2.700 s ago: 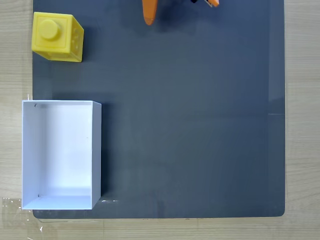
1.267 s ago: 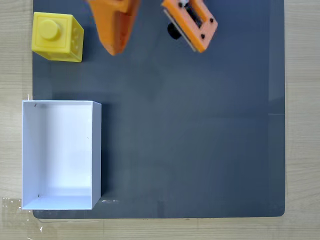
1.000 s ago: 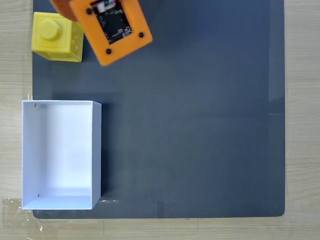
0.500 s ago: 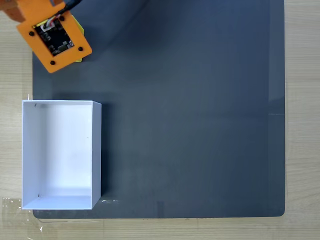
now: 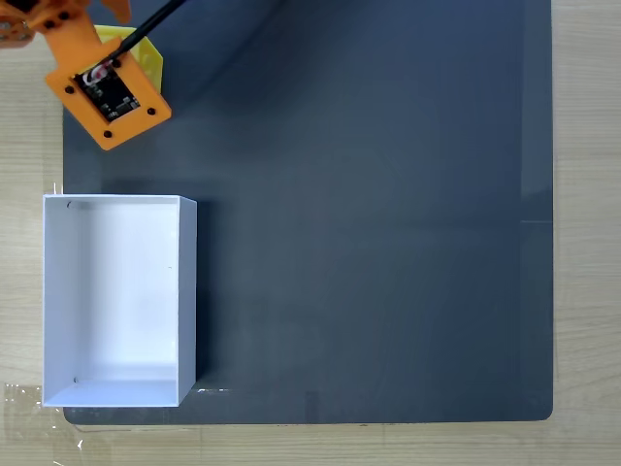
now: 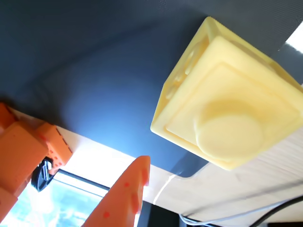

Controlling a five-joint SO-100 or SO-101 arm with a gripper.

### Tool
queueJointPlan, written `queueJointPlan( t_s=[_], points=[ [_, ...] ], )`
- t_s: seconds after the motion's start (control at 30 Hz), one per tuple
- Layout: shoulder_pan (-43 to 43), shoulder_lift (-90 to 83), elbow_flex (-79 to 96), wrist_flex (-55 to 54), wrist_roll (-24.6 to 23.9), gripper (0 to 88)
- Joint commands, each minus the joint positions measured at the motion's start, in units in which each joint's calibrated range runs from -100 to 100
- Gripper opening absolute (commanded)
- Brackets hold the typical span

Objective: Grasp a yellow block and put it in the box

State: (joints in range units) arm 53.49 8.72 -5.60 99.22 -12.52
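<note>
Yellow plastic shows past the orange arm in the fixed view: the yellow block (image 5: pixel 146 53) sits at the top left corner of the dark grey mat (image 5: pixel 369 243), mostly covered by the arm's orange camera mount (image 5: pixel 107 95), with the white box (image 5: pixel 116 299) well apart below it and empty. In the wrist view the yellow block (image 6: pixel 232 101) stands stud-up on the mat near the pale wooden surface (image 6: pixel 227 189). One orange finger (image 6: pixel 125 191) of the end effector is visible, apart from the block, and I cannot tell how wide it stands.

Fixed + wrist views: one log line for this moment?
phase: approach | gripper: open, over yellow block, no contact | box: empty | mat
</note>
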Motion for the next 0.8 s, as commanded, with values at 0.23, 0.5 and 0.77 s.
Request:
queueJointPlan(
  t_s=[0.23,0.5,0.77],
  points=[
    [-0.8,5.6,-1.9,0.3,-0.3,50.2],
    [-3.7,7.6,0.8,0.1,-0.3,55.0],
    [-3.7,11.3,1.7,-0.6,-0.4,54.6]
  ],
)
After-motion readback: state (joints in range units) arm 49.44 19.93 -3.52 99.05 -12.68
